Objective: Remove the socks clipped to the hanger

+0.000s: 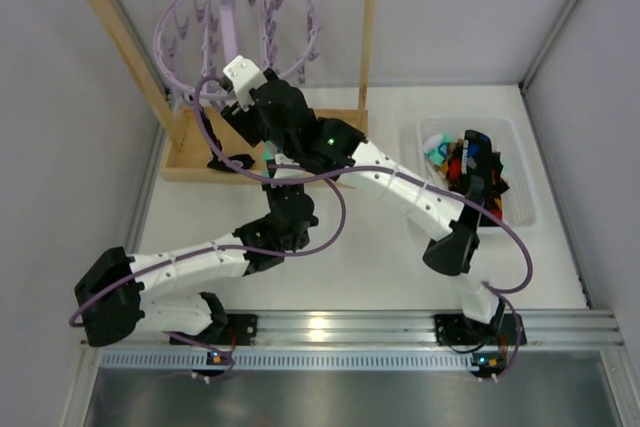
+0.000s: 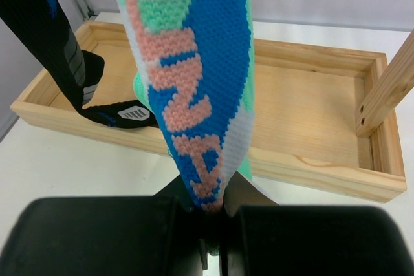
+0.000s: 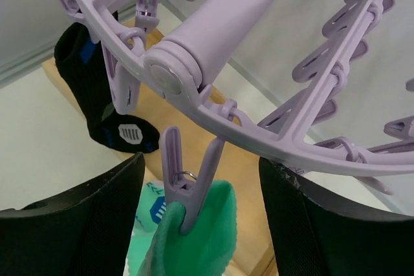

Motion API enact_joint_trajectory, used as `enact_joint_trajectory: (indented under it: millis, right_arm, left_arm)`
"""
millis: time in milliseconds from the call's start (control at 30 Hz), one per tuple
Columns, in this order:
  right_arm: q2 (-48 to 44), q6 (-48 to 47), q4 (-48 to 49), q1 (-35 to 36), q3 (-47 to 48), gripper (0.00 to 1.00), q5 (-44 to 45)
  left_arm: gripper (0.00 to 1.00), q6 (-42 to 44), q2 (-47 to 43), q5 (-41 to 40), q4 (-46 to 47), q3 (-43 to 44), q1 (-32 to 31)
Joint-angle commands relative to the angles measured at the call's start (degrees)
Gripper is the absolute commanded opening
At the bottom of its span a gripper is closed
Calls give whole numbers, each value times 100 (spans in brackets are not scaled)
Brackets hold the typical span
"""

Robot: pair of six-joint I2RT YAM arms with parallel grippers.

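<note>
The lavender ring hanger hangs from the wooden rail. In the right wrist view one peg of the hanger ring clips the green top of a sock. My right gripper is open, one finger on each side of that peg. My left gripper is shut on the lower tip of the same hanging sock, which is blue, green, salmon and white. A black sock hangs to the left; it also shows in the right wrist view. From above, the right gripper is at the ring and the left gripper is below it.
The wooden rack's base tray lies under the hanger, with an upright post at its right. A white bin with several removed socks stands at the right. Grey walls close in the table.
</note>
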Motion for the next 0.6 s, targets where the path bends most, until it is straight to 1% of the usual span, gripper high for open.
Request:
enact_joint_trajectory:
  millis: [0,133,167,233,267,333,367,433,467,567]
  right_arm:
    - [139,-240,404,-63,297,68,233]
    - [227,-319,641,-63,280,64,330]
    - [244,-345,790,-54,262,61,357]
    - [236,-407,949,-54,210,58,418]
    - [227,-433,1071,-36,114,55,453]
    - [200,-486,1397,-45,25,52,462]
    - [200,-538,1450,-36,16,48,480]
    - [227,-600,1591,-36,7,44,498]
    - [227,-627,1617,-36,-2,37,506]
    - [227,-618,1670,-36,-54,32,472]
  left_arm:
    - [0,114,14,-159,233,229,-48]
    - [0,150,-13,-133,233,246,-56]
    - [0,158,-21,-133,233,246,-48]
    - [0,158,-48,-115,233,246,-48]
    - [0,167,-57,-98,233,246,-56]
    - [0,176,-65,-54,233,238,-56]
    - [0,176,-83,-36,233,229,-48]
    - [0,176,-118,-27,233,211,-56]
    - [0,150,-127,-19,233,194,-48]
    - [0,106,-144,-19,241,150,-48]
